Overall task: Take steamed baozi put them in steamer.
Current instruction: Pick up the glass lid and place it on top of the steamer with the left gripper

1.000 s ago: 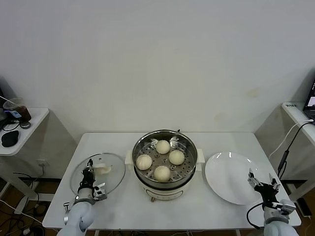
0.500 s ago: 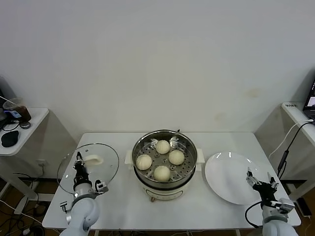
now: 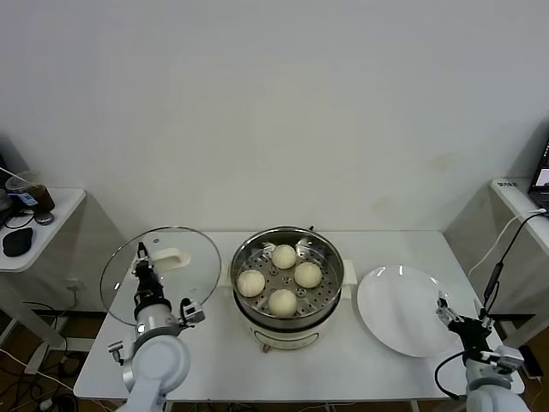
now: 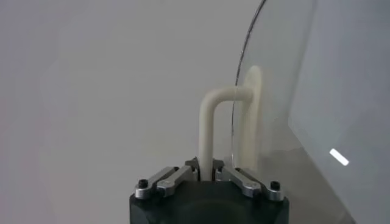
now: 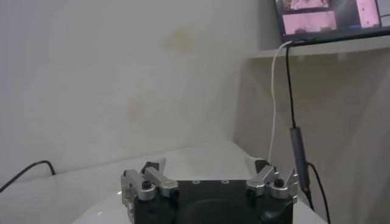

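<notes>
Several cream-white baozi [image 3: 284,255] lie on the perforated tray inside the steel steamer [image 3: 287,311] at the table's middle. My left gripper [image 3: 143,268] is shut on the cream handle [image 3: 171,257] of the glass lid [image 3: 160,263] and holds the lid up off the table, tilted, to the left of the steamer. In the left wrist view the handle [image 4: 209,125] runs between the shut jaws and the lid's rim [image 4: 244,73] stands on edge. My right gripper [image 3: 458,319] is open and empty at the right edge of the white plate [image 3: 401,309].
A side table [image 3: 34,225] with a cup and a black item stands at far left. A cable [image 3: 506,249] hangs at far right by a shelf. The table's front strip [image 3: 300,369] lies before the steamer.
My left gripper has lifted the glass lid off the table and raised it, tilting it upright and shifting it a little towards the steamer. The right gripper has hardly moved.
</notes>
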Robot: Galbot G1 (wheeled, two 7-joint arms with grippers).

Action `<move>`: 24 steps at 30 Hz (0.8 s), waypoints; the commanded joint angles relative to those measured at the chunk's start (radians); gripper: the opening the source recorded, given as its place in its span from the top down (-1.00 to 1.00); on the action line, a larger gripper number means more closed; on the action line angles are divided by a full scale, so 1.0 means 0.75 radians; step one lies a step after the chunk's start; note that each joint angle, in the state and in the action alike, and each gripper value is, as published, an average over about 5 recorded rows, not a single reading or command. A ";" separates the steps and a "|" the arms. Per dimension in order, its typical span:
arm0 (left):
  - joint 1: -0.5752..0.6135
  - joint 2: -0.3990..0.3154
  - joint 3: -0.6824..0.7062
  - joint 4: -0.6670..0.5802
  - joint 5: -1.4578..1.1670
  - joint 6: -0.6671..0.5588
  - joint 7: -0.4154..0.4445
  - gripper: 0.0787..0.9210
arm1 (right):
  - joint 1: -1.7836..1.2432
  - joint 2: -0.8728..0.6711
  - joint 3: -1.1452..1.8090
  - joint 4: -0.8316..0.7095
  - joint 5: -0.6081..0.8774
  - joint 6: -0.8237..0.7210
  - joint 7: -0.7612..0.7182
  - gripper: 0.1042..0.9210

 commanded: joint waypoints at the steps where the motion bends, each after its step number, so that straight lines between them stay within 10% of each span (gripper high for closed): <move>1: -0.058 -0.031 0.254 -0.142 0.168 0.054 0.226 0.77 | -0.008 -0.001 0.003 0.006 -0.013 -0.005 -0.002 -0.76; 24: -0.396 -0.294 0.709 0.136 -0.018 0.058 0.188 0.77 | -0.012 0.036 0.030 -0.032 -0.078 0.009 -0.004 -0.76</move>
